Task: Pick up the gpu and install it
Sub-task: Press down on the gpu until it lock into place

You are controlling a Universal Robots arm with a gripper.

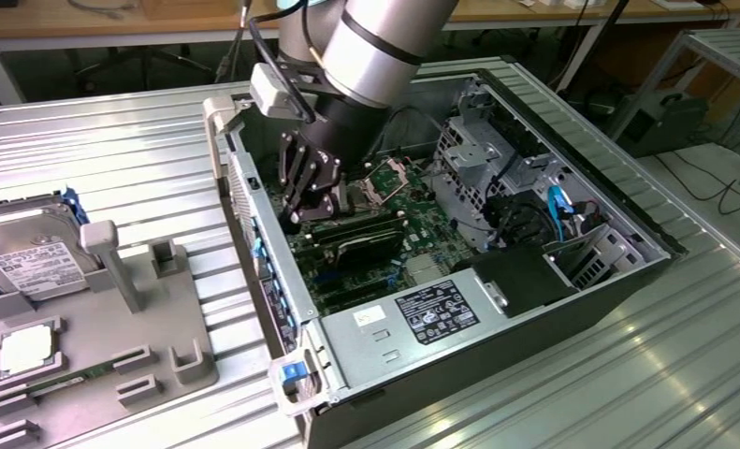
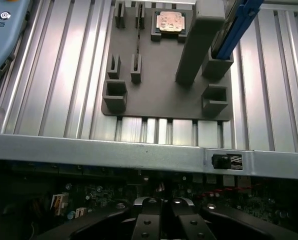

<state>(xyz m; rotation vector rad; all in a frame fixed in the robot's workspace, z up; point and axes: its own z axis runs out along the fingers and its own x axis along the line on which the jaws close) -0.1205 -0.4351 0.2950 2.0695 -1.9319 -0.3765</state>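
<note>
I had the arm reaching down into the open computer case (image 1: pixel 619 238), which lay on its side on the ribbed aluminium table (image 1: pixel 120 150). The gripper (image 1: pixel 297 223) sat low over the motherboard (image 1: pixel 407 201), close to the case wall (image 2: pixel 139 155).

In the wrist view the two fingers (image 2: pixel 148 222) were pressed together with no gap between them, so the gripper (image 2: pixel 161 220) was fully closed. I could not make out anything pinched between the tips.

The gpu (image 1: pixel 363 245), as far as I could judge, was the flat dark card lying over the board inside the case. It was just beside the fingertips, on the side toward the power supply (image 1: pixel 432 313). Whether the tips actually touched it, I could not tell. The metal drive cage (image 1: pixel 470 159) stood farther off, beyond the board from the gripper.

Everything else was outside the case, well apart from the gripper and across the case wall from it. The grey parts fixture (image 1: pixel 108 346) lay there. A silver hard drive (image 1: pixel 33 262) with a white label leaned in it, and a processor chip (image 1: pixel 26 351) and a green memory stick (image 1: pixel 64 382) sat in its holders. The wrist camera picked up the same fixture (image 2: pixel 159 75) with the chip (image 2: pixel 171 22) in its pocket, plus a blue teach pendant (image 2: pixel 1 30) at the table's edge.
</note>
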